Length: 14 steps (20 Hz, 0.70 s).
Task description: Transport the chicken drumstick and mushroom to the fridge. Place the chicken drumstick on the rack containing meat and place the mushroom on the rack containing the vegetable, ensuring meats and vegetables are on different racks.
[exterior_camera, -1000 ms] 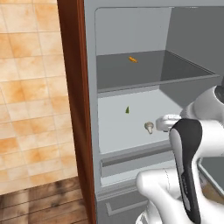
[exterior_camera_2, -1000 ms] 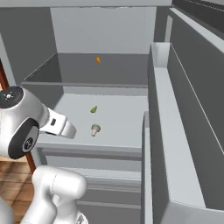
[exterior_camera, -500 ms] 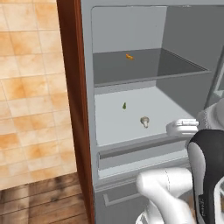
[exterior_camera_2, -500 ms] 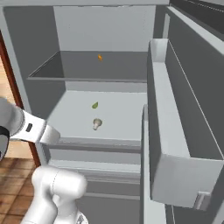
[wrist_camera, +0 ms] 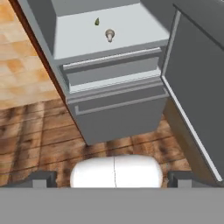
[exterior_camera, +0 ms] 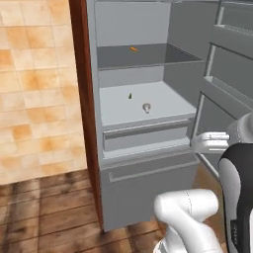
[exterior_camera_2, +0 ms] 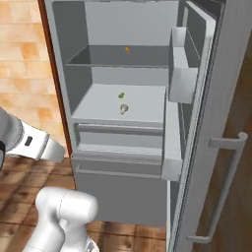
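fridge point(exterior_camera_2: 123, 162): grey inside and out. mushroom point(exterior_camera: 146, 107): pale beige. small vegetable point(exterior_camera: 130, 96): green. item on upper rack point(exterior_camera: 133, 49): orange. wall tiles point(exterior_camera: 34, 89): mottled tan. floor point(exterior_camera: 49, 212): brown wood planks.

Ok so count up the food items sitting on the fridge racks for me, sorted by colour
Orange: 1, the small orange item on the upper rack
Green: 1, the small green item on the lower rack
Pale tan: 1, the mushroom on the lower rack, near the green item
Total: 3
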Motion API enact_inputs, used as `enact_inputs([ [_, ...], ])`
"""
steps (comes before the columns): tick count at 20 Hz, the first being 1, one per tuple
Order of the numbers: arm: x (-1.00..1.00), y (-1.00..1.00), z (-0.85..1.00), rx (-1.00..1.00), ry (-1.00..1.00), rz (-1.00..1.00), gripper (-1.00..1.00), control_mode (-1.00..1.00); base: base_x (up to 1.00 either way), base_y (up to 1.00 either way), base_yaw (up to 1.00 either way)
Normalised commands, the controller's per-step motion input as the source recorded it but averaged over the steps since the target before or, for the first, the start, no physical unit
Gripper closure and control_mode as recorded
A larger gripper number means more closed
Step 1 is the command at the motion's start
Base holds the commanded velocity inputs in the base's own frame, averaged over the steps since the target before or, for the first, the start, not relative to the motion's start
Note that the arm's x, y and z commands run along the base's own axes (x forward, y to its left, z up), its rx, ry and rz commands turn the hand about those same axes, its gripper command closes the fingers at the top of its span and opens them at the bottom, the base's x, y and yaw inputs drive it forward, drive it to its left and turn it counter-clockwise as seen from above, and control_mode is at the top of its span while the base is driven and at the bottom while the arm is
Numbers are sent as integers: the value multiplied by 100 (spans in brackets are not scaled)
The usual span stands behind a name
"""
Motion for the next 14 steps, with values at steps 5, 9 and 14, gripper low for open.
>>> enact_inputs([
  [5,0,0,0,0,0,0,-100,100,-100,16,11],
  [9,0,0,0,0,0,0,-100,100,-86,0,58],
  [14,0,0,0,0,0,0,-100,100,-23,-1,89],
])
